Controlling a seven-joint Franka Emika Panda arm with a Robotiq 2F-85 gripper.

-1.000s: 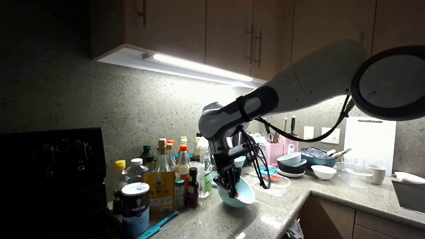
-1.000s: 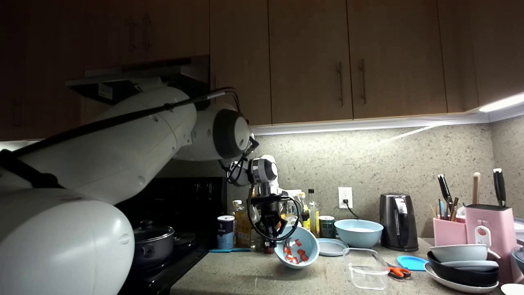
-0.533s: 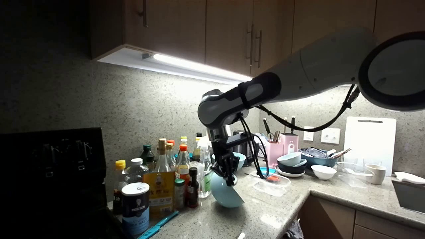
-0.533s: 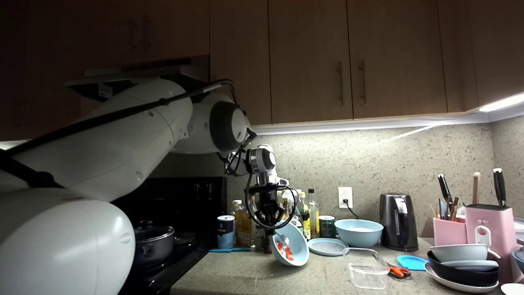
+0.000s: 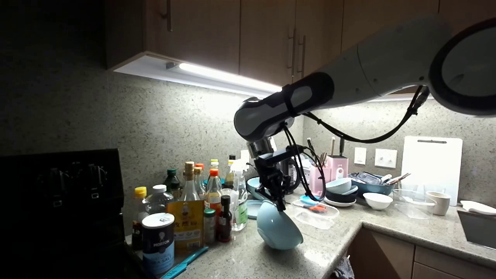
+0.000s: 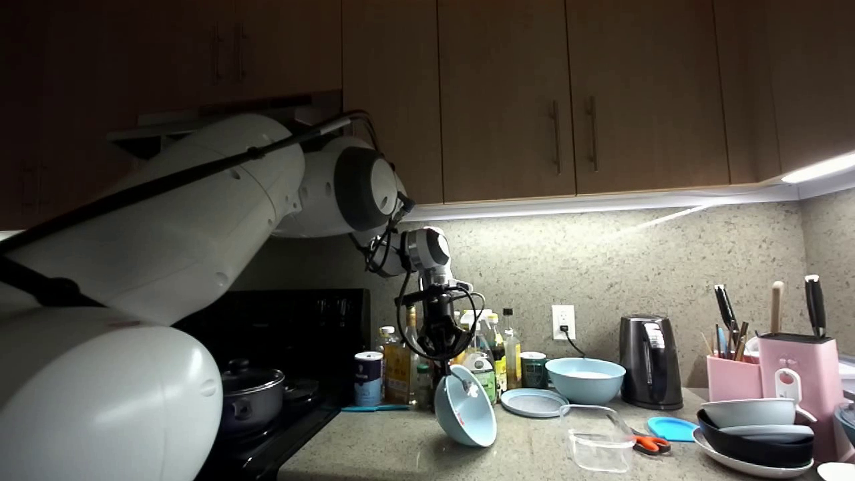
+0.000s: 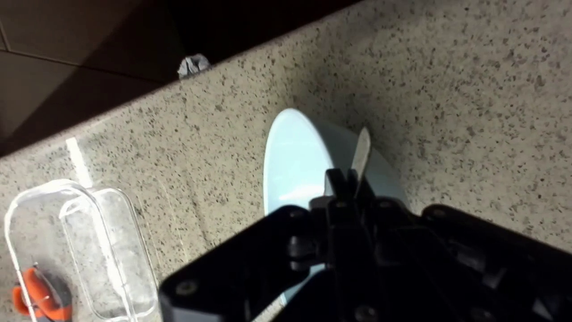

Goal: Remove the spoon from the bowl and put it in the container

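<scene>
Between the drawn-together fingers of the end effector (image 7: 351, 181), the spoon (image 7: 363, 143) is held by its handle at the raised rim of the steeply tilted light blue bowl (image 5: 278, 228); whether the rim is also pinched cannot be told. The spoon's shiny head is seen inside the bowl in an exterior view. The clear container (image 6: 600, 446) is set apart on the table (image 6: 534, 461).

On the counter (image 6: 381, 454) we see a dark kettle (image 6: 648, 377), a pink knife block (image 6: 816, 384), orange-handled scissors (image 6: 651, 444), one salt canister (image 5: 158, 242) near bottles (image 5: 224, 221)
</scene>
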